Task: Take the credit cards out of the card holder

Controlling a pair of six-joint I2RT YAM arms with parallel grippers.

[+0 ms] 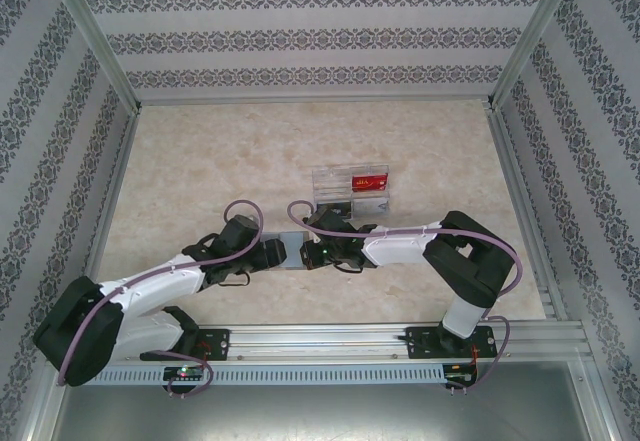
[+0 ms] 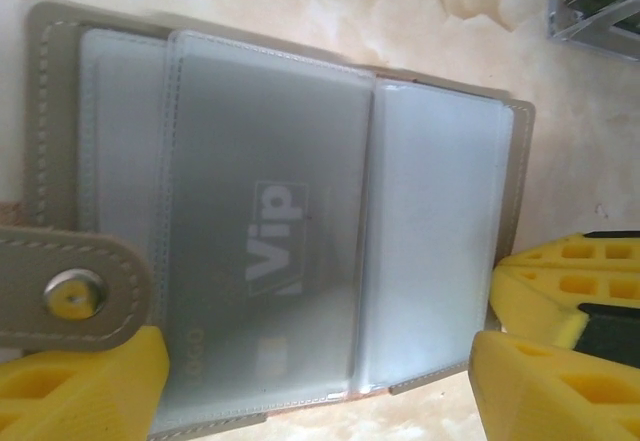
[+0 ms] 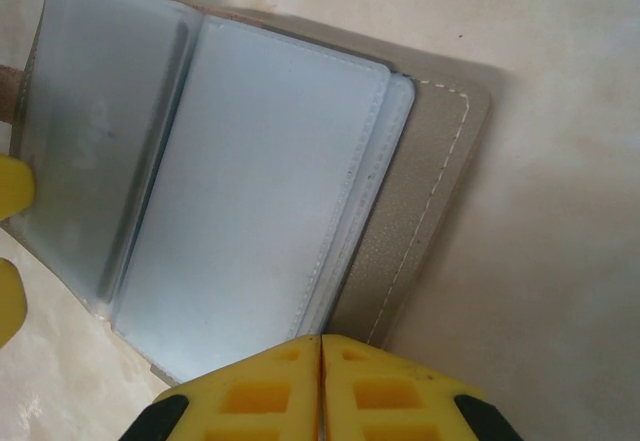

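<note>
While the left gripper (image 2: 312,386) stands with its fingers wide apart on both sides of the open card holder (image 3: 430,181), the right gripper (image 3: 320,346) has its fingers pressed together at the holder's near edge; whether they pinch a sleeve cannot be told. The holder lies flat on the table (image 1: 200,161), between the two grippers. A pale card marked Vip (image 2: 272,251) sits inside one of its clear sleeves (image 2: 430,231). To do this step well, the right gripper should probably hold the holder down, and the left should take only the card's free edge, pulling straight. A red card (image 1: 368,180) lies in the clear tray (image 1: 335,176) beyond.
</note>
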